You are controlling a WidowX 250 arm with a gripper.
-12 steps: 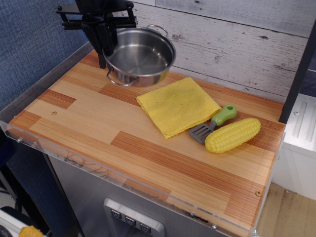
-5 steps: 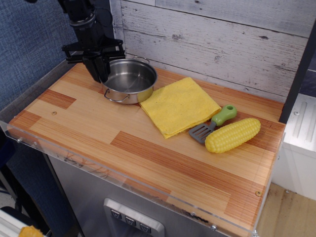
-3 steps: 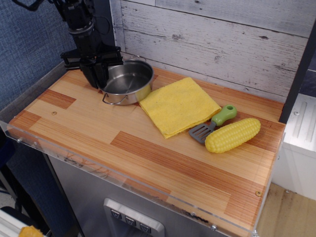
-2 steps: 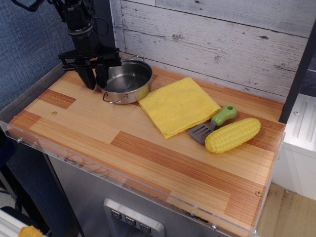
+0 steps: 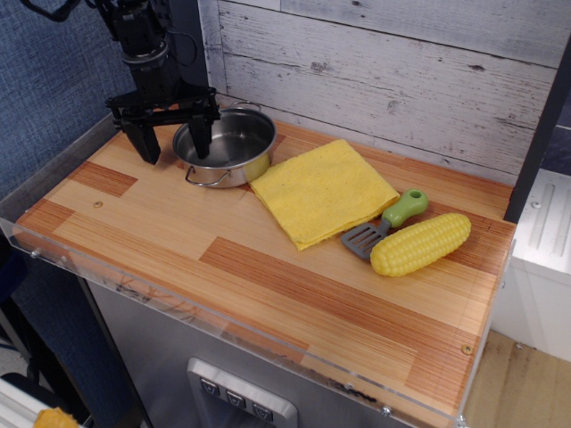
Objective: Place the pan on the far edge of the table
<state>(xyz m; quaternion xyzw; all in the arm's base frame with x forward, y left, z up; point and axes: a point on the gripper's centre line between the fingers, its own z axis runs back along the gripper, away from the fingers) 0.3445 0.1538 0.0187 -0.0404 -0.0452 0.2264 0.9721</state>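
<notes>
The pan [image 5: 227,146] sat flat on the table [image 5: 161,234] in the upper left of the frame, close to the back edge where the whitewashed plank wall [image 5: 401,71] rose behind it. One wire loop handle [image 5: 203,178] pointed toward the lower left, and the other showed as a thin arc at the pan's far rim. The gripper [image 5: 172,143] hung over the pan's left rim with its jaws spread wide, one finger [image 5: 145,145] outside the pan above bare wood and the other finger [image 5: 201,138] just inside or above the rim; whether that finger touched the metal could not be told. Nothing was held between them. Just right of the pan, the yellow cloth [image 5: 322,191] lay with its near corner touching or nearly touching the pan's side. Farther right, toward the middle right of the frame, a green-handled spatula [image 5: 385,223] lay beside an ear of corn [image 5: 420,242], both well apart from the pan. The wood to the left of the pan and across the whole lower half of the table lay open out to the clear acrylic rim [image 5: 223,334].
</notes>
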